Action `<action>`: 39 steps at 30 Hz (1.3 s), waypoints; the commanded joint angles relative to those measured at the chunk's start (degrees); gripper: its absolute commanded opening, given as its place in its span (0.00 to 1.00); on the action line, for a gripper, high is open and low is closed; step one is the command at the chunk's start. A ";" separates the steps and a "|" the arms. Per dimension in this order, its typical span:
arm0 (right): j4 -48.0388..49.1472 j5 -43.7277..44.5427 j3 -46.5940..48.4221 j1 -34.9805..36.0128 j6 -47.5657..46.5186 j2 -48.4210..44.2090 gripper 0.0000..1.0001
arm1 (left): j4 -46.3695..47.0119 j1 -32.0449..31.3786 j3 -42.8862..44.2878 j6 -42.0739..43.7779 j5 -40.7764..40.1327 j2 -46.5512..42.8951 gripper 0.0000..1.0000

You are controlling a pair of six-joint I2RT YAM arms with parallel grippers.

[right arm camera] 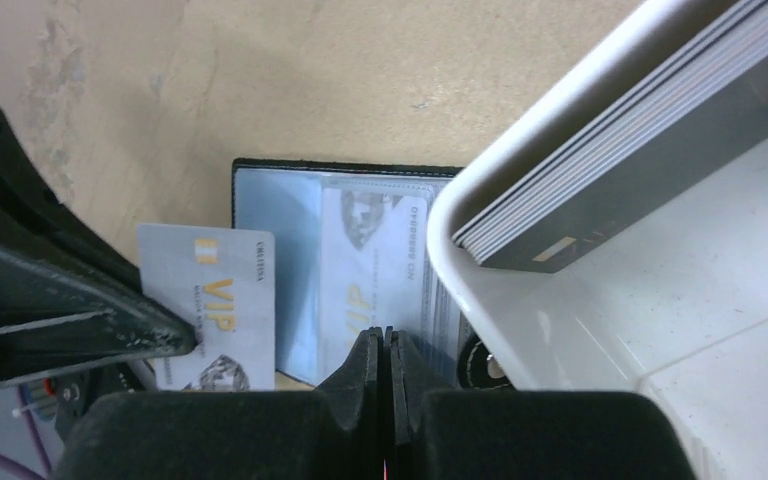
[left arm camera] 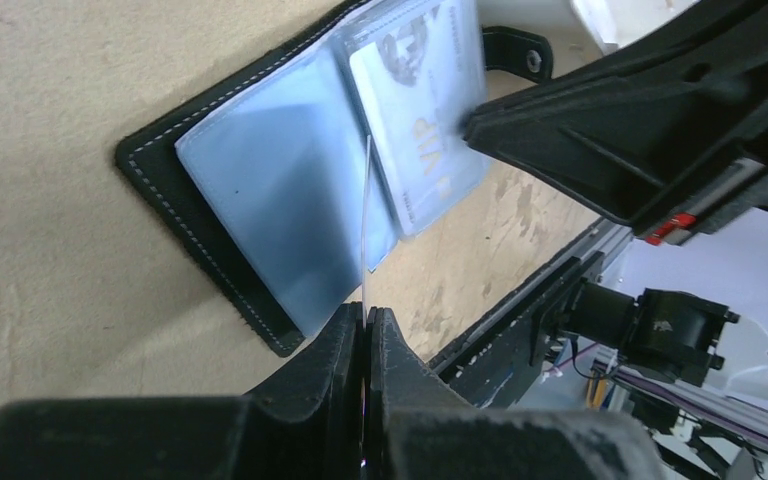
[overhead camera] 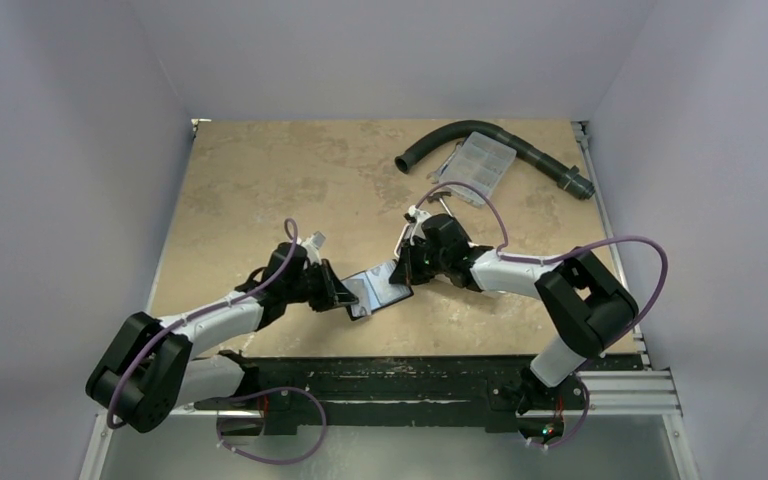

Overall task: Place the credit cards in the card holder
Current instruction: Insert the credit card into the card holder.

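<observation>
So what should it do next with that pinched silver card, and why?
Probably tilt the silver VIP card in the left gripper flat toward the empty-looking pale-blue pocket of the black card holder: it stands edge-on over it, while the shut right gripper touches the filled side.

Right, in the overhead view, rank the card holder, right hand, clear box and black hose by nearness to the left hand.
1. The card holder: front centre, under the card pinched by the left hand.
2. The right hand: just across the holder, to its right.
3. The clear box and black hose: both back right, too close to call.
</observation>
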 commanded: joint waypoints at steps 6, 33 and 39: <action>0.72 5.12 -2.24 -0.11 1.09 1.29 0.00 | 11.43 1.45 -1.95 -3.95 7.94 3.10 0.00; 1.41 4.42 -2.50 -0.07 1.18 2.15 0.00 | 23.56 3.79 -4.05 -7.55 12.82 14.22 0.00; 1.57 4.20 -2.68 -0.05 1.11 2.11 0.00 | 16.71 3.88 -3.10 -5.28 10.00 8.90 0.00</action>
